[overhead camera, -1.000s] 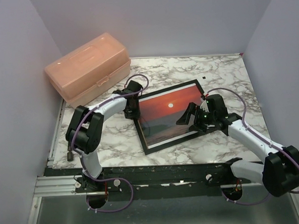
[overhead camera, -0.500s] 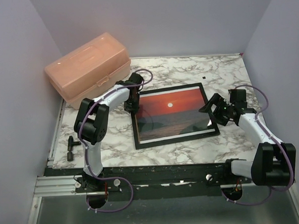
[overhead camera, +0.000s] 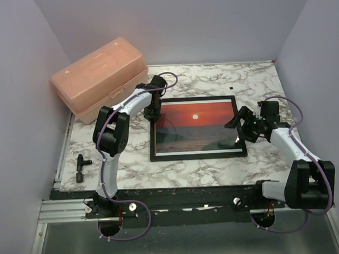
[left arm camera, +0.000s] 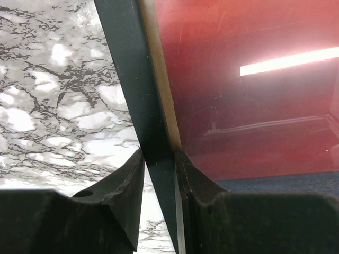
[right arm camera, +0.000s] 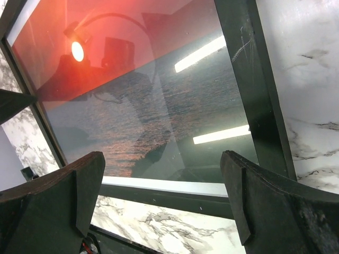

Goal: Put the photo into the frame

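Observation:
The black frame (overhead camera: 196,155) lies in the middle of the marble table with the sunset photo (overhead camera: 195,126) inside it, behind glass. My left gripper (overhead camera: 153,112) is at the frame's far left corner. In the left wrist view it (left arm camera: 159,159) is shut on the frame's black side bar (left arm camera: 124,69), with the red photo (left arm camera: 238,106) just to the right. My right gripper (overhead camera: 241,126) hovers open over the frame's right edge. In the right wrist view its jaws (right arm camera: 163,159) stand wide apart above the photo (right arm camera: 137,106) and the frame's bar (right arm camera: 249,79), with nothing between them.
A translucent orange lidded box (overhead camera: 100,76) stands at the back left, close behind the left arm. A small black tool (overhead camera: 80,167) lies near the table's left edge. Grey walls close in the left, back and right sides.
The frame with the photo has swung from a tilted lie to square with the table edge, its left corner carried back by the left gripper. The right gripper has drawn off to the frame's right edge.

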`<state>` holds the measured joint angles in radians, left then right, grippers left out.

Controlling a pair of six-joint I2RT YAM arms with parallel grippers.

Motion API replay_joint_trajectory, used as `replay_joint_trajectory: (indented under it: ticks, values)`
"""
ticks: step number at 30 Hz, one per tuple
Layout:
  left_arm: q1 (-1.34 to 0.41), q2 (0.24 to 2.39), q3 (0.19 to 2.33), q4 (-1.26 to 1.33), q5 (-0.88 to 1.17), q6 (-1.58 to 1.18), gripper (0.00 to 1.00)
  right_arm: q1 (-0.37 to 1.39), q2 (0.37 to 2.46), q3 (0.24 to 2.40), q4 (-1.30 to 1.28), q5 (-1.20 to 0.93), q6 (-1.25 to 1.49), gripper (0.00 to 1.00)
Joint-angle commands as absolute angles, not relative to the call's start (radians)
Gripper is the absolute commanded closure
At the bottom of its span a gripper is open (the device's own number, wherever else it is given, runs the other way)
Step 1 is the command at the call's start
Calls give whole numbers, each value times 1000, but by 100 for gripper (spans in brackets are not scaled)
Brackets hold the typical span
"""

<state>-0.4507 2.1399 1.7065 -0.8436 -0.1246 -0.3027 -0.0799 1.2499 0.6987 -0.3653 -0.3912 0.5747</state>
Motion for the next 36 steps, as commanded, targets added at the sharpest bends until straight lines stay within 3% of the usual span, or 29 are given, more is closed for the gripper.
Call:
replay_joint_trajectory:
  ticks: [1, 3, 5, 8, 21, 28, 36]
  values:
    - [-446, 2142, 1704, -861, -128, -293, 74, -85, 1227, 715, -386, -425, 564, 0]
    - [-446, 2094, 1665, -832, -126, -306, 40, -85, 1223, 718, -390, -433, 563, 0]
    - [-445, 2032, 1630, -808, -137, -318, 19, -85, 1219, 725, -396, -437, 564, 0]
    - [-440, 1918, 1586, -776, -117, -327, 10, -85, 1209, 735, -407, -448, 565, 0]
    - [-380, 1226, 1166, -365, 330, -428, 4, -85, 1061, 741, -420, -484, 596, 0]
    - [-368, 840, 854, -169, 268, -480, 1, -85, 918, 697, -397, -457, 593, 0]
    - [-368, 499, 573, -129, 62, -415, 1, -86, 780, 618, -351, -465, 558, 0]
